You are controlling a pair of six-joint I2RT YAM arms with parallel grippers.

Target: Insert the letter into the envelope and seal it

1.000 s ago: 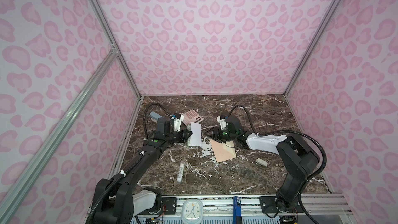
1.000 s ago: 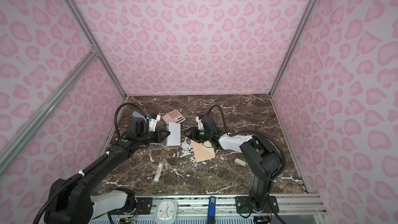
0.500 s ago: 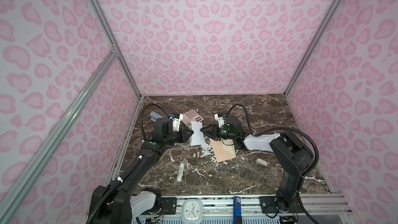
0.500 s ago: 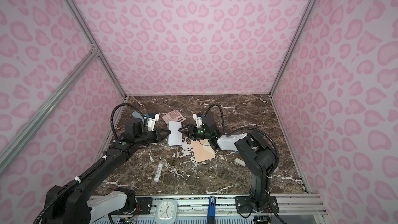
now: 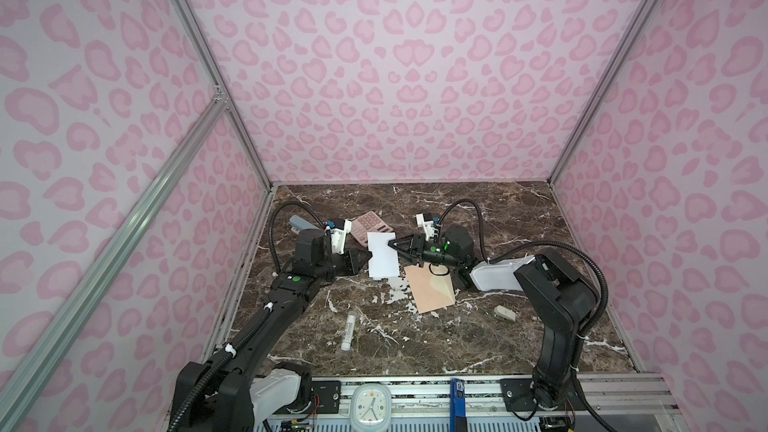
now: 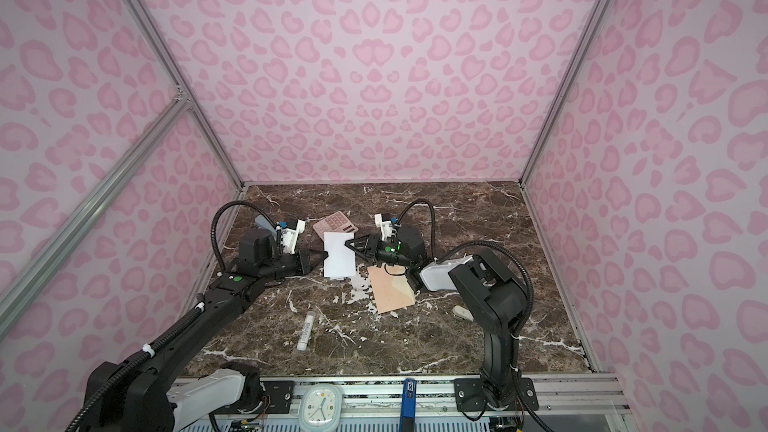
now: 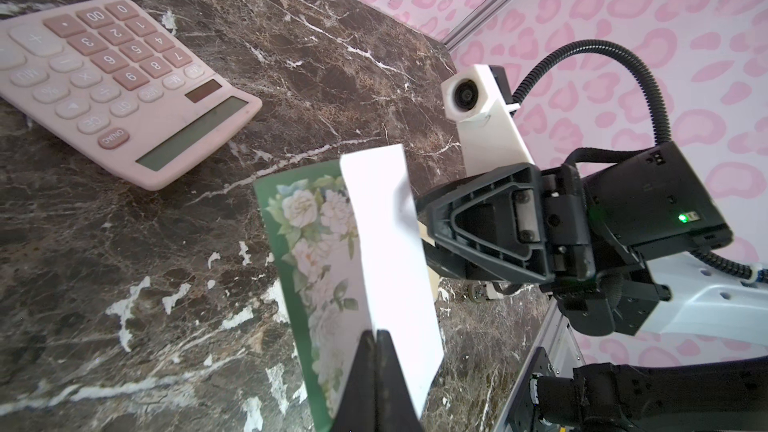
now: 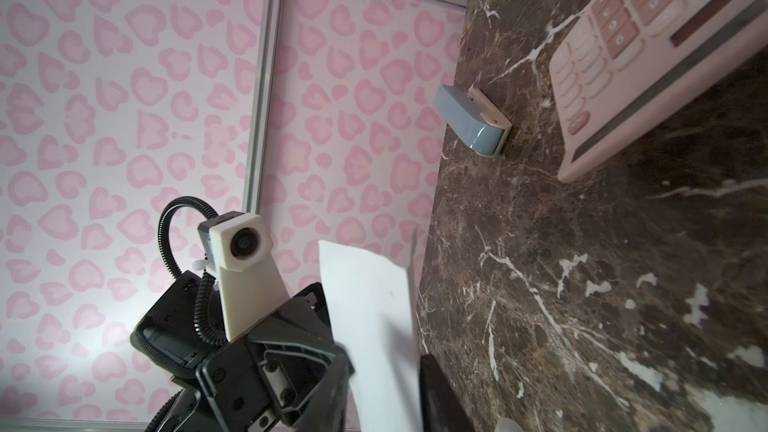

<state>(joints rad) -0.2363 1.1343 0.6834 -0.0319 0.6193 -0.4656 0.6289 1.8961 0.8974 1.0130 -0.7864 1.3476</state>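
The letter (image 5: 382, 254), white outside with a green rose-printed face showing in the left wrist view (image 7: 316, 243), is held above the table (image 5: 457, 342), in front of the pink calculator (image 5: 370, 223). The left pincer (image 5: 367, 258) is clamped on one edge. The right pincer (image 5: 391, 244) straddles the opposite edge, but whether it grips cannot be told. The peach envelope (image 5: 430, 290) lies flat nearby.

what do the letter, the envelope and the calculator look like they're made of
The letter: thin paper or light card, matte white on one face, printed green floral on the other; it bends slightly. The envelope: matte peach paper, flat, creased. The calculator: likely moulded plastic, smooth pink with a slight sheen.
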